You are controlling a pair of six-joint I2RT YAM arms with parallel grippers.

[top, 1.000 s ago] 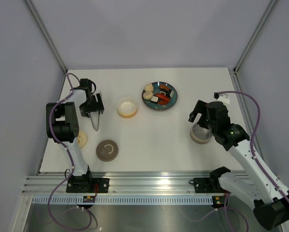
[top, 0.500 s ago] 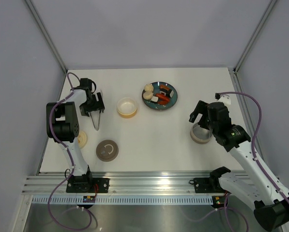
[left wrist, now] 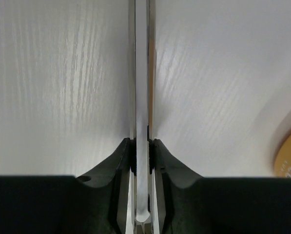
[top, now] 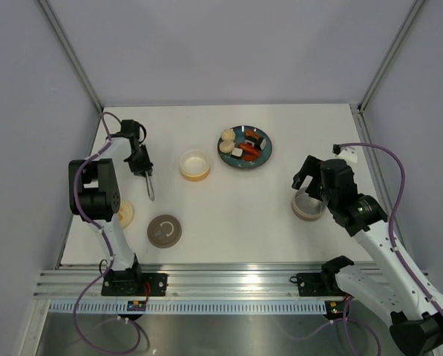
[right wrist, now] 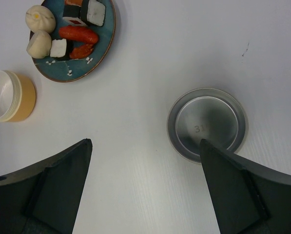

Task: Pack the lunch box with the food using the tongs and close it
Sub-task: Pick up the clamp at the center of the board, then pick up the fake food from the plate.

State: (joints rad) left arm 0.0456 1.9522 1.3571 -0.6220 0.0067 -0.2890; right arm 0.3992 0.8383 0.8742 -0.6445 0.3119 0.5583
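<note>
plain white counter point(top: 236, 222), pale grey walls point(top: 228, 52), left end effector point(left wrist: 142, 146) clamped on slim silver metal tongs point(left wrist: 141, 73) by the left edge, right end effector point(right wrist: 145, 144) gaping wide

walls point(top: 221, 44): plain pale grey, all round | table point(top: 228, 222): white, matte | back corners: silver metal posts point(top: 70, 53) | light: soft, pretty even

free: table centre point(top: 243, 215) | obstacles: yellow cup point(top: 194, 165), teal plate point(top: 228, 157), brown lid point(top: 164, 230)
</note>
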